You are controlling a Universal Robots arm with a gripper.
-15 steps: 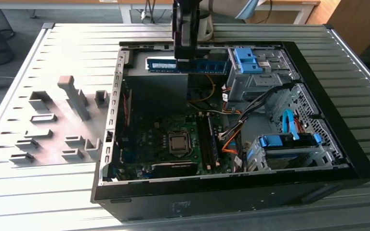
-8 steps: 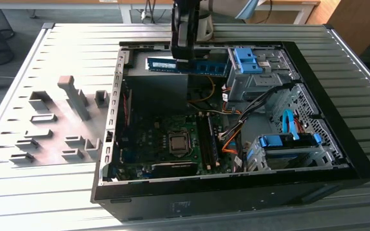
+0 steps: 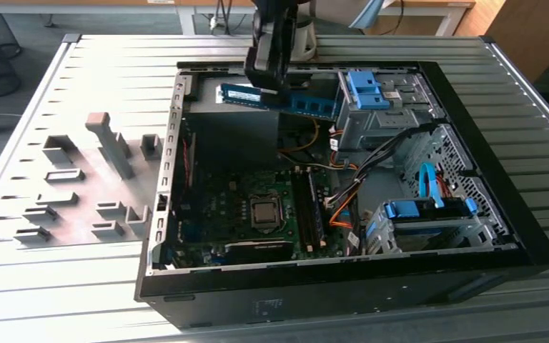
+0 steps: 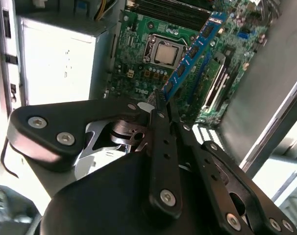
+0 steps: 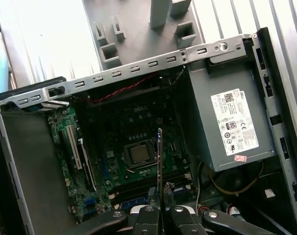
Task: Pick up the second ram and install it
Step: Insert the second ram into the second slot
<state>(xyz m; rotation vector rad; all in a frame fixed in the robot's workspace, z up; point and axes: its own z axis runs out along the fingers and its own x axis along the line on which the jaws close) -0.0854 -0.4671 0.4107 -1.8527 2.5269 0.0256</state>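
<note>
Above the open case [image 3: 351, 284], end effector [image 3: 269, 88] pointing down, gripping second ram [image 3: 303, 104]

Bright daylight glares off the slatted table [image 3: 26, 300]; the computer case [image 3: 351, 282] is shadowed inside. In the second wrist view the power supply [image 4: 55, 63] is washed out white.

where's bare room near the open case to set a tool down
Free: slatted table at the exterior view's lower left, past the fixture plate, and right of the case. Crowded: the plate's blocks and the cables beside the drive cages. The gripper holds the second ram over the case.
</note>
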